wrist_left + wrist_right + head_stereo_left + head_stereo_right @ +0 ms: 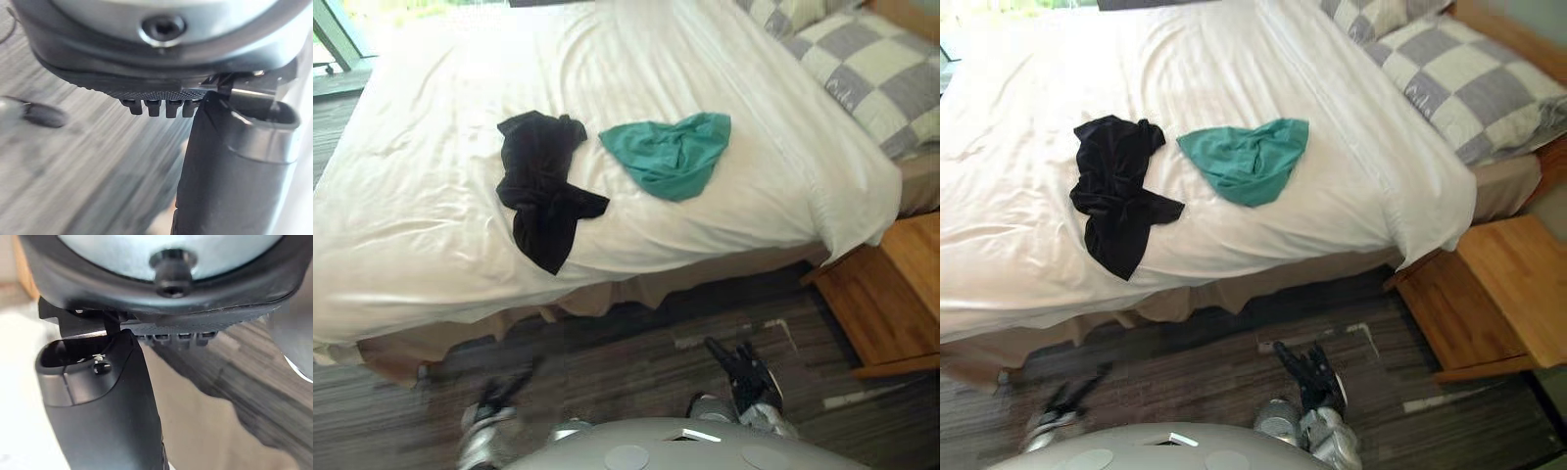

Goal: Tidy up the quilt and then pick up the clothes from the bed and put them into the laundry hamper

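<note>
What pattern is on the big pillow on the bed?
Large grey and cream checks on the big fabric pillow, clearest in the right eye view.

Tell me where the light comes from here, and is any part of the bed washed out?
Left eye view: daylight enters by the window at the far left, glaring on the quilt there. Right eye view: the black garment and the teal garment lie evenly lit; the floor under the quilt's hanging edge is shaded.

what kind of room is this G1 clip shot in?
Most likely a bedroom: a wide bed under a white quilt, checked pillows at its head, and a wooden bedside table next to it. A black garment and a teal garment lie on the quilt.
</note>
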